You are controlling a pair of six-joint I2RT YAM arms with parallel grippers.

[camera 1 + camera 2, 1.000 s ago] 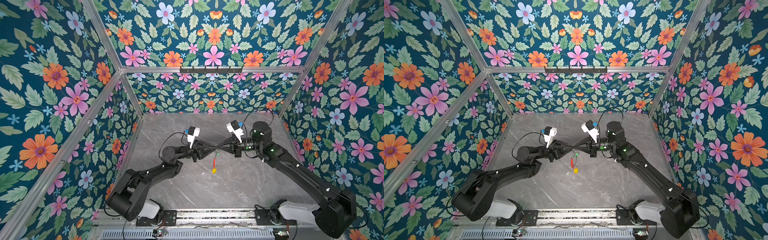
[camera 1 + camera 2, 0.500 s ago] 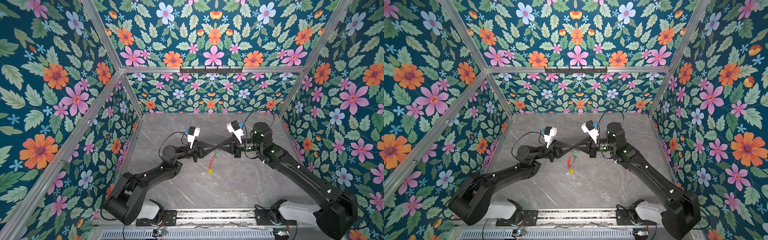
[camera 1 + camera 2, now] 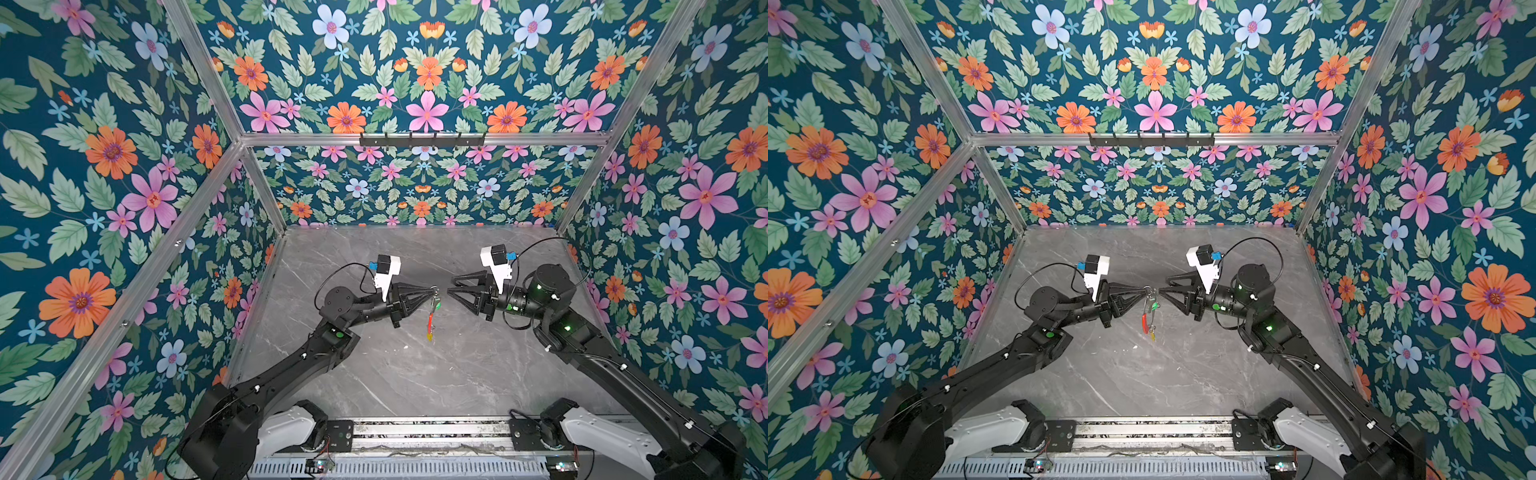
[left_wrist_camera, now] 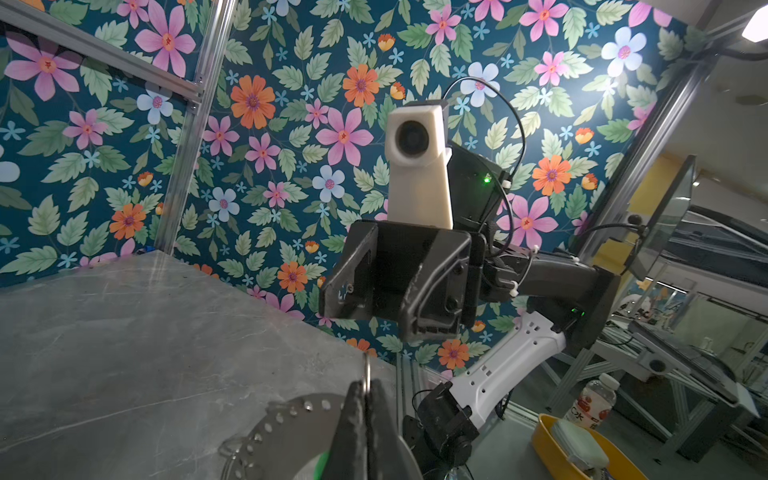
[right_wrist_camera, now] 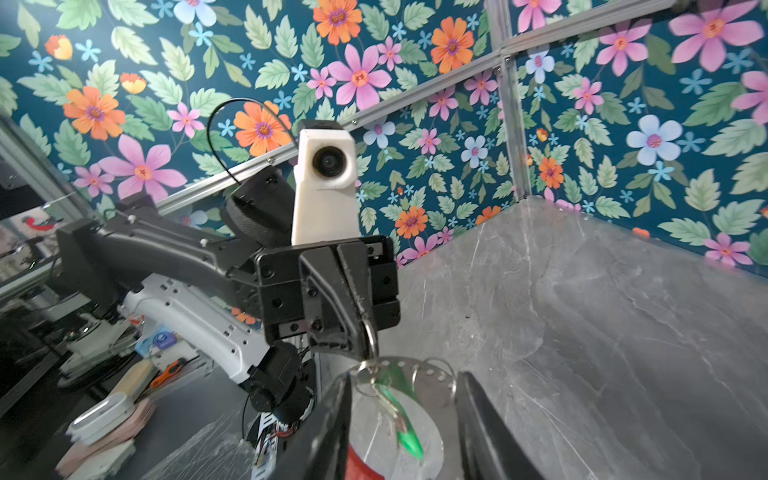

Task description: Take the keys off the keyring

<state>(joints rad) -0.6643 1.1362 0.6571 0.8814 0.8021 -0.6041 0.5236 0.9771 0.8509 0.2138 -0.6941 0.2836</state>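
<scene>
L pincer [image 3: 432, 289] clamped on small silver ring [image 4: 366, 372] of thin grey wire keyring w/ red sleeve [image 3: 431, 321], which hangs clear of grey marble surface [image 3: 415, 374], frame centre. Green/yellow-headed metal keys [image 3: 437, 306] not yet off. R pincer [image 3: 452, 286] apart, just right of it, prob. to pick a key.

Keyring [image 3: 431, 321] dangling from the closed left gripper [image 3: 431, 291]
Right gripper [image 3: 452, 287] parted just beside it; 2 keys [image 3: 436, 306] hang on the keyring.
</scene>
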